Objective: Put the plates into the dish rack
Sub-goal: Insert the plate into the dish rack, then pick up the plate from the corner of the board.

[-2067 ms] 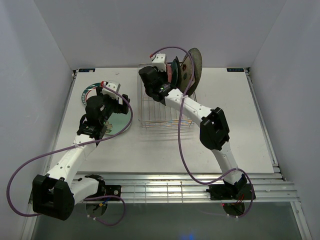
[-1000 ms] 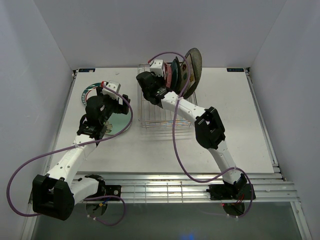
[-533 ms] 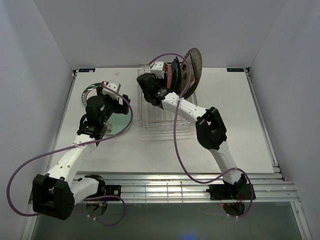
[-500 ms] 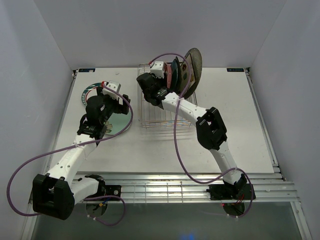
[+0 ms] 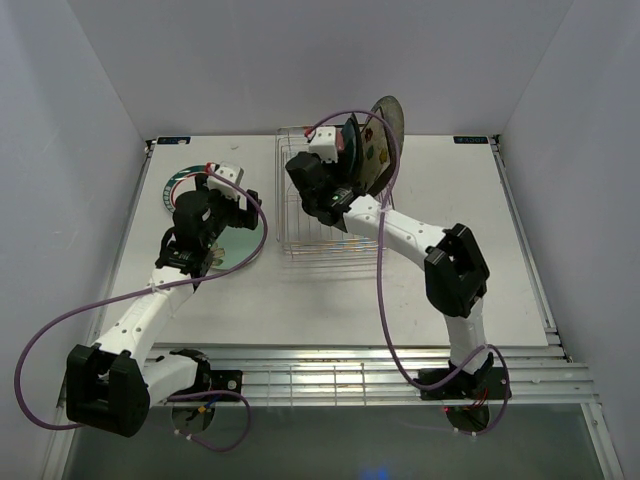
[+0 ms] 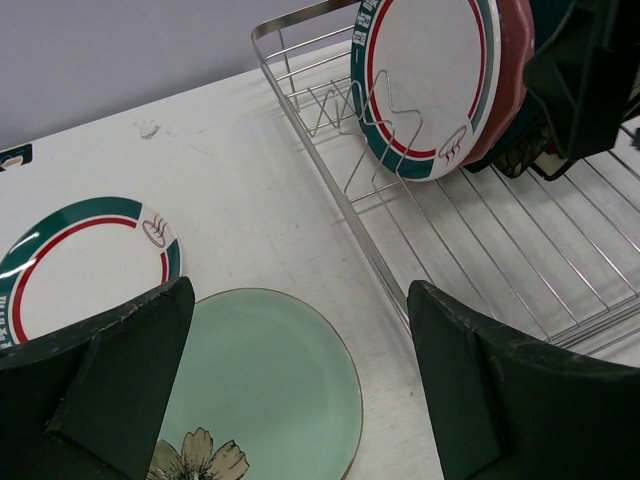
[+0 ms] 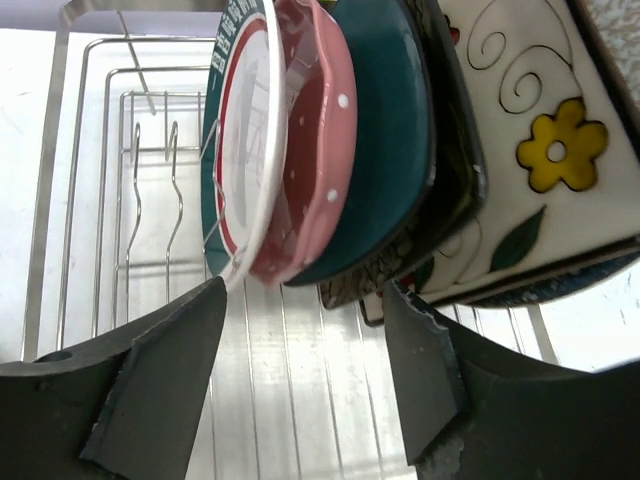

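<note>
Six plates are standing on edge in the dish rack [image 5: 322,215], packed together in its far right corner. The right wrist view lines them up. The racked white teal-rimmed plate [image 7: 245,150] is nearest the open part of the rack, then come the pink dotted plate [image 7: 315,130] and the teal plate [image 7: 385,120]. The black floral plate [image 7: 458,150] shows only a thin dark edge and a patterned corner. The cream floral plate [image 7: 540,130] is cut off at the frame's right side. At the very back is the speckled grey plate [image 5: 390,112], mostly covered by the rest. I can't make out which prongs hold which plate.

The right gripper [image 7: 305,300] hangs just by the stack's rim with its fingers spread and nothing between them. Whether one finger grazes the white plate's rim is hard to say.

On the table [image 5: 470,220], left of the rack, two plates lie flat. The flat white teal-rimmed plate [image 6: 75,260] is clipped by the frame edge. The mint floral plate [image 6: 265,385] lies just beside it, and a finger hides where they meet. The left gripper [image 6: 300,300] hovers over the mint plate, jaws wide and empty. From above, that arm covers much of the plate.
</note>
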